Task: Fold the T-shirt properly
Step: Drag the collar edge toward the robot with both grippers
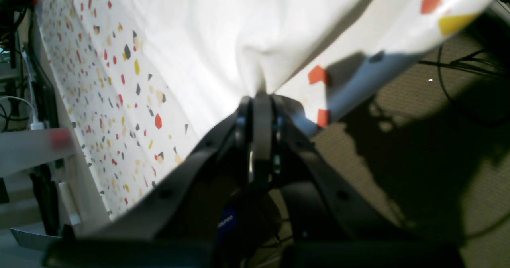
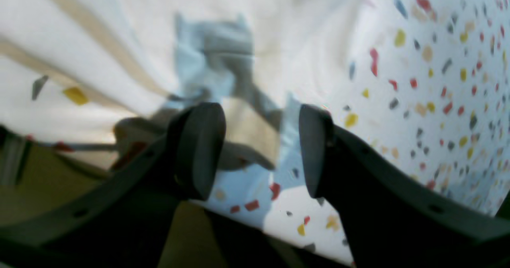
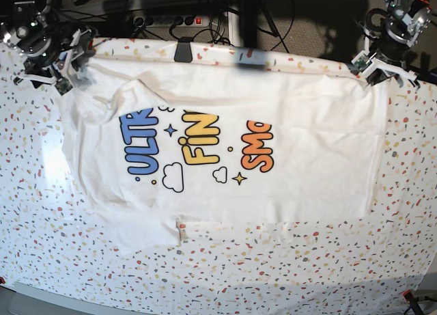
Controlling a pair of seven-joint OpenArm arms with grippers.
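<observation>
The T-shirt [image 3: 307, 158] lies partly folded on the table, print side up. Its blue, yellow and orange letters run sideways across the middle. At the far right corner, my left gripper [image 3: 365, 67] is shut on the shirt's edge. In the left wrist view its fingers [image 1: 261, 98] pinch a peak of the white T-shirt [image 1: 223, 32]. My right gripper [image 3: 68, 72] is at the far left corner by the sleeve. In the right wrist view the right gripper [image 2: 259, 148] stands open with nothing between its pads. Blurred white T-shirt [image 2: 131, 20] folds lie beyond it.
The speckled white table cover [image 3: 218, 274] surrounds the shirt on all sides. A black clamp [image 3: 183, 50] grips the far table edge. Behind it are a power strip [image 3: 171, 19] and cables. Off the edge near the left gripper lies brown carpet [image 1: 418, 140] with cables on it.
</observation>
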